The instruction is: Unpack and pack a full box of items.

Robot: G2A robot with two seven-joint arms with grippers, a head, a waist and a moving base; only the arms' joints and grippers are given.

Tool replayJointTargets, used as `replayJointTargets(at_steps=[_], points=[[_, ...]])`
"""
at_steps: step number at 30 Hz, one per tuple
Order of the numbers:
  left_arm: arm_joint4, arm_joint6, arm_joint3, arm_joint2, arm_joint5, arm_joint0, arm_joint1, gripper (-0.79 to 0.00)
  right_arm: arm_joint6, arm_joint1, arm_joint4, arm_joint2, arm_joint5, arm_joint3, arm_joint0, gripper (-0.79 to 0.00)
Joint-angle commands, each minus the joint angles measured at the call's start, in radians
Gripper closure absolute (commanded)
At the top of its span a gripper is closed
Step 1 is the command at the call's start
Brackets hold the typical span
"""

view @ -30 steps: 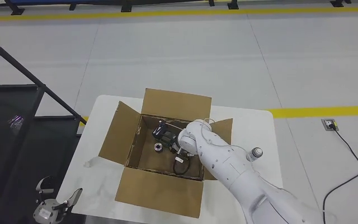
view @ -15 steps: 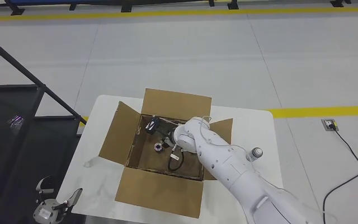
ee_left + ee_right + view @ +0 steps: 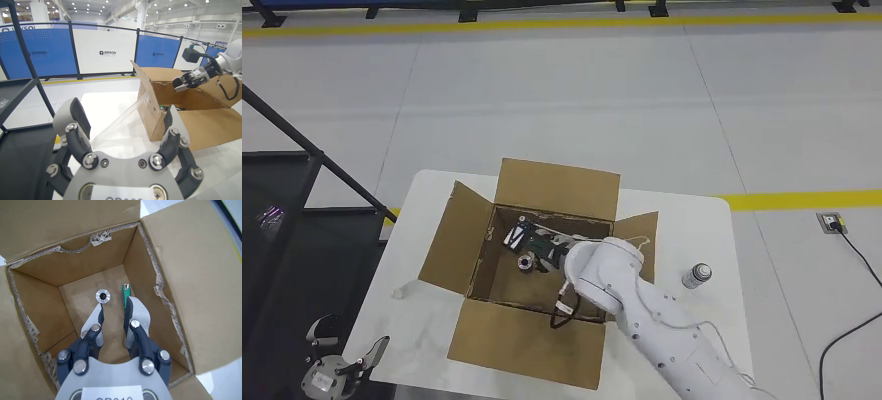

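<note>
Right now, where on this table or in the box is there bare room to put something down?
The white table is bare between the box and the small can, and beyond that can. Inside, most of the box floor is bare too, though the right end effector hangs by a silver ring and green-handled tool.

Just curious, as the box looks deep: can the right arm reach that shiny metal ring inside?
Probably yes: the right gripper hangs open over the open box, with nothing lying above the metal ring.
</note>
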Motion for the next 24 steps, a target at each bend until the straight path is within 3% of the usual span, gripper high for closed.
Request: replayJointTargets(at_steps=[1,3,7,10,13,15,19,24], points=[[0.000,0.000,0.000,0.000,0.000,0.000,0.000,-0.785,0.019,0.020,-0.087,0.053,0.036,-0.143,-0.078,-0.286],[0.000,0.000,0.000,0.000,0.000,0.000,0.000,-0.785,0.042,0.035,-0.164,0.092,0.065,-0.260,-0.149,-0.317],[0.000,0.000,0.000,0.000,0.000,0.000,0.000,-0.785,0.045,0.073,-0.366,0.205,0.122,-0.595,-0.386,-0.339],[0.000,0.000,0.000,0.000,0.000,0.000,0.000,-0.785,0.057,0.089,-0.512,0.270,0.174,-0.753,-0.530,-0.385],[0.000,0.000,0.000,0.000,0.000,0.000,0.000,-0.785,0.101,0.095,-0.616,0.309,0.224,-0.838,-0.630,-0.693],[0.000,0.000,0.000,0.000,0.000,0.000,0.000,-0.785,0.111,0.099,-0.623,0.365,0.254,-0.860,-0.702,-0.785],[0.000,0.000,0.000,0.000,0.000,0.000,0.000,-0.785,0.133,0.102,-0.527,0.490,0.262,-0.831,-0.781,-0.785],[0.000,0.000,0.000,0.000,0.000,0.000,0.000,-0.785,0.052,0.106,-0.351,0.647,0.253,-0.653,-0.782,-0.785]])
